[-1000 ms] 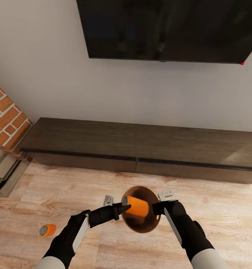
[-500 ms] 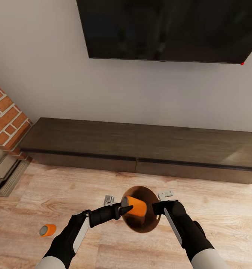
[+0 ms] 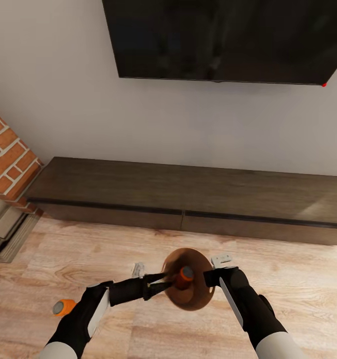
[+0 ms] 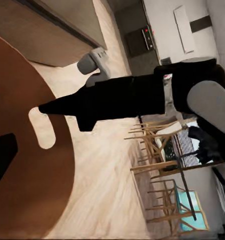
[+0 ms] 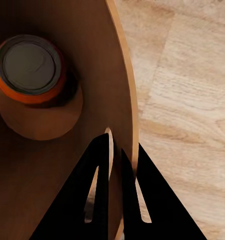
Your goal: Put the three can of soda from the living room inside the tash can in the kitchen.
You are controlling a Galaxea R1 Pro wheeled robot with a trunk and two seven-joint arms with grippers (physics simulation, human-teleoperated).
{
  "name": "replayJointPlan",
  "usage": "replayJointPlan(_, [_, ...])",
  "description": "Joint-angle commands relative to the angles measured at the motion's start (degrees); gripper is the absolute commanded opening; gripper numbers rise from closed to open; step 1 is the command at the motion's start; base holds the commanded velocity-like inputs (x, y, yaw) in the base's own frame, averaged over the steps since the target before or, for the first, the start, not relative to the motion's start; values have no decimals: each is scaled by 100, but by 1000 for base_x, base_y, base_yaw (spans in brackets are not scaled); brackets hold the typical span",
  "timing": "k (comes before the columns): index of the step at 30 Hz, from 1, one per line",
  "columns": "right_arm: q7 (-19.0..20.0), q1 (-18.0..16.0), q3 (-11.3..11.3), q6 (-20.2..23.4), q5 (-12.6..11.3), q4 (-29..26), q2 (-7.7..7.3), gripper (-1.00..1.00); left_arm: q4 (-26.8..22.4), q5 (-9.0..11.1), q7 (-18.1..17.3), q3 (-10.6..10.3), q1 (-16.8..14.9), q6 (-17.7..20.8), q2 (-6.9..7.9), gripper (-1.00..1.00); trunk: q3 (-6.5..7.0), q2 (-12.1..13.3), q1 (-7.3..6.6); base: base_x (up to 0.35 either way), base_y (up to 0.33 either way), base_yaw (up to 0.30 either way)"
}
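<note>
The brown tash can (image 3: 189,300) hangs above the wood floor, and my right gripper (image 3: 208,277) is shut on its rim. In the right wrist view the fingers (image 5: 100,165) straddle the bin's wall (image 5: 95,75). One orange can of soda (image 3: 184,275) stands upright inside the bin, its grey top (image 5: 28,62) facing up. My left gripper (image 3: 160,284) is open over the bin's left rim, holding nothing. The left wrist view shows its fingers (image 4: 102,100) apart over the bin's rim. A second orange can of soda (image 3: 63,306) lies on the floor, partly behind my left arm.
I am in the living room. A long dark low cabinet (image 3: 188,197) runs along the wall ahead, under a black television (image 3: 223,40). The red brick chimney (image 3: 8,159) stands at the left. Wooden chairs (image 4: 157,165) show far off in the left wrist view.
My left gripper has opened and let go of the orange can, which now stands upright inside the bin. The left arm has drawn back slightly to the left.
</note>
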Motion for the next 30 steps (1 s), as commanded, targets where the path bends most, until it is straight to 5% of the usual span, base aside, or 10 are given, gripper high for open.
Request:
replayJointPlan(1, [42,0,2,-5,-152,0,2,-100,8,0,-263,7,0,2,112,100,0,0,0,0,0,0])
replayJointPlan(2, [44,0,2,-5,-151,-2,2,-100,23,0,-693,19,2,2,343,100,0,0,0,0,0,0])
replayJointPlan(3, [44,0,2,-5,-152,-3,2,-100,79,8,-1293,78,2,-8,871,100,0,0,0,0,0,0])
replayJointPlan(10, [45,0,2,-5,-152,-4,2,-100,789,18,-1702,244,6,-125,1664,100,0,0,0,0,0,0])
replayJointPlan(12, [48,0,2,-5,-152,-4,2,-100,1546,18,-1747,356,8,-693,2008,100,0,0,0,0,0,0])
replayJointPlan(17, [57,0,2,-5,-152,-8,2,-100,2238,18,-1748,562,6,-1369,2326,100,0,0,0,0,0,0])
replayJointPlan(19, [63,0,2,-5,-152,-10,2,-100,2586,19,-1749,795,8,-1520,2502,100,0,0,0,0,0,0])
replayJointPlan(20, [66,0,2,-5,-152,-12,2,-100,3011,17,-1728,1182,8,-1728,2710,100,0,0,0,0,0,0])
replayJointPlan(25, [68,0,2,-5,-152,-18,2,-100,3597,16,-1587,1454,9,-2267,3005,100,0,0,0,0,0,0])
replayJointPlan(30, [68,0,2,-5,-152,-21,2,-100,4395,26,-790,1573,9,-2819,3324,100,0,0,0,0,0,0])
